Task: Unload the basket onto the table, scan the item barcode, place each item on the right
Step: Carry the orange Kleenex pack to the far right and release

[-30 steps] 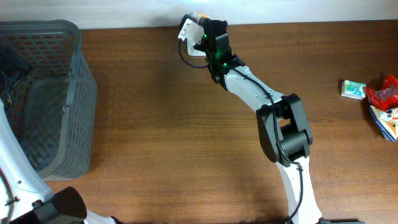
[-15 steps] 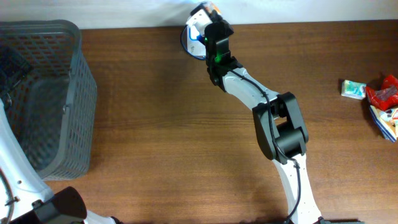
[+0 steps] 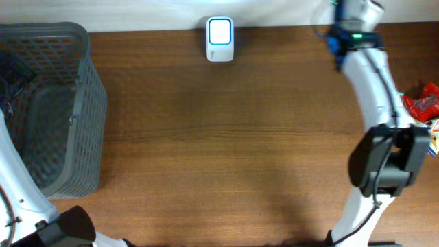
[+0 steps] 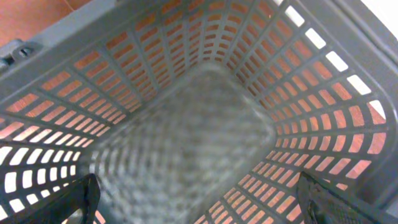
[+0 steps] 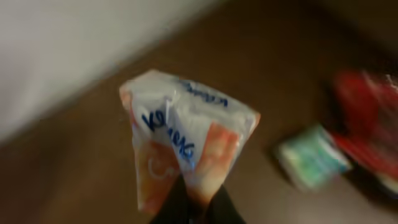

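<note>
Overhead
Scanner: the white scanner point(image 3: 220, 39) stands at the far edge of the table point(image 3: 226, 151), its lit face up, with nothing over it.
Right arm: the right arm point(image 3: 374, 82) rises well to the right of the scanner, its wrist out past the far table edge. The claw and its load cannot be made out from here.
Basket: the grey basket point(image 3: 86, 116) sits well to the left of the scanner, at the table's left end.
Left arm: the left arm point(image 3: 20, 195) stands on the near left, farther from the scanner than the basket.
Clutter: red packets point(image 3: 422, 103) lie at the right edge, far right of the scanner.

Left wrist
Left gripper: the left gripper point(image 4: 199, 210) is spread wide, one dark fingertip in each lower corner, nothing between them.
Below it: the basket's bare mesh floor and slotted walls.

Right wrist (blurred)
Right gripper: the right gripper point(image 5: 189, 208) is pressed together, pinching the lower end of the packet point(image 5: 186, 146).
Packet: white and orange with blue lettering, held up off the table.
Behind it: a green-and-white packet point(image 5: 311, 163) and the red packets lie on the brown top, apart from it.
</note>
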`<state>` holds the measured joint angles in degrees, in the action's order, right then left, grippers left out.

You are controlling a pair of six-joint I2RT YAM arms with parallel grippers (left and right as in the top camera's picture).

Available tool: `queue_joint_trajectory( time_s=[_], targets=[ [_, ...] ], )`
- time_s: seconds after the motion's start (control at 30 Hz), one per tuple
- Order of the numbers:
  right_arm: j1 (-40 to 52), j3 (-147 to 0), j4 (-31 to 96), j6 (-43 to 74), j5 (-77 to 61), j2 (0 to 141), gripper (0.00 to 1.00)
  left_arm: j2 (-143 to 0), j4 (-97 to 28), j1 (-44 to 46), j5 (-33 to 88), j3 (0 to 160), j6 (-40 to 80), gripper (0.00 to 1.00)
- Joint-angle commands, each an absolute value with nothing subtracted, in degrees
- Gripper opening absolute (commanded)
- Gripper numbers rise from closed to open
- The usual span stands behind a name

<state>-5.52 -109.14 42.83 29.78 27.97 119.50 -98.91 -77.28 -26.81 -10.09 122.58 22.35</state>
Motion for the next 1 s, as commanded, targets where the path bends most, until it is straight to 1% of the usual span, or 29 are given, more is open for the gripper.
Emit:
queue_joint_trajectory(
  time_s=[0.0, 0.13, 0.23, 0.3, 0.33, 0.37, 0.4, 0.43, 0.47, 0.5, 0.53, 0.57, 0.6, 0.63, 0.73, 0.8, 0.83, 0.87, 0.97],
  targets=[
    [-12.7, -108.8, 50.5, 36.9, 25.4, 119.5, 0.04, -99.0, -77.3, -27.2, -10.3, 122.8, 22.9, 0.99],
    [-20.4, -108.5, 57.8, 36.9, 22.1, 119.6, 0.04, -99.0, -77.3, -27.2, -10.3, 122.8, 22.9, 0.99],
    [-23.8, -107.6, 60.8, 36.9, 21.2, 119.6, 0.05, -99.0, -77.3, -27.2, -10.3, 122.8, 22.9, 0.99],
    [-24.9, -106.1, 60.7, 36.9, 21.2, 119.6, 0.1, -99.0, -77.3, -27.2, -10.3, 122.8, 22.9, 0.99],
    [-25.4, -104.8, 60.5, 36.9, 21.5, 119.7, 0.15, -99.0, -77.3, -27.2, -10.3, 122.8, 22.9, 0.99],
    [-25.6, -104.0, 60.0, 36.9, 21.6, 119.7, 0.24, -99.0, -77.3, -27.2, -10.3, 122.8, 22.9, 0.99],
    [-25.9, -103.1, 59.0, 36.9, 21.8, 119.7, 0.41, -99.0, -77.3, -27.2, -10.3, 122.8, 22.9, 0.99],
    [-26.2, -102.1, 57.8, 36.7, 21.8, 119.7, 0.49, -99.0, -77.3, -27.2, -10.3, 122.8, 22.9, 0.99],
    [-26.4, -101.5, 57.1, 36.7, 21.8, 119.7, 0.63, -99.0, -77.3, -27.2, -10.3, 122.8, 22.9, 0.99],
    [-26.6, -101.3, 56.8, 36.2, 21.6, 119.7, 0.74, -99.0, -77.3, -27.2, -10.3, 122.8, 22.9, 0.99],
    [-26.7, -101.3, 56.6, 34.9, 21.5, 119.7, 0.78, -99.0, -77.3, -27.2, -10.3, 122.8, 22.9, 0.99],
    [-26.7, -101.4, 56.6, 32.6, 21.1, 119.7, 0.99, -99.0, -77.3, -27.2, -10.3, 122.8, 22.9, 0.99],
    [-26.6, -101.6, 57.3, 28.2, 20.9, 119.4, 0.99, -99.0, -77.3, -27.2, -10.3, 122.8, 22.9, 0.99],
    [-26.6, -101.8, 58.2, 26.3, 21.0, 119.0, 0.99, -99.0, -77.3, -27.2, -10.3, 122.8, 22.9, 0.99],
    [-26.6, -101.8, 61.1, 25.7, 20.8, 115.5, 0.99, -99.0, -77.3, -27.2, -10.3, 122.8, 22.9, 0.99],
    [-26.6, -101.8, 62.5, 25.7, 17.7, 111.7, 0.99, -99.0, -77.3, -27.2, -10.3, 122.8, 22.9, 0.99],
    [-26.6, -101.8, 63.3, 25.7, 14.8, 109.2, 0.99, -99.0, -77.3, -27.2, -10.3, 122.8, 22.9, 0.99],
    [-26.6, -101.8, 63.3, 23.8, 7.5, 104.9, 0.99, -99.0, -77.3, -27.2, -10.3, 122.8, 22.9, 0.99],
    [-26.6, -101.8, 64.6, 17.5, -5.2, 97.8, 0.99, -99.0, -77.3, -27.2, -10.3, 122.8, 22.9, 0.99]
  ],
)
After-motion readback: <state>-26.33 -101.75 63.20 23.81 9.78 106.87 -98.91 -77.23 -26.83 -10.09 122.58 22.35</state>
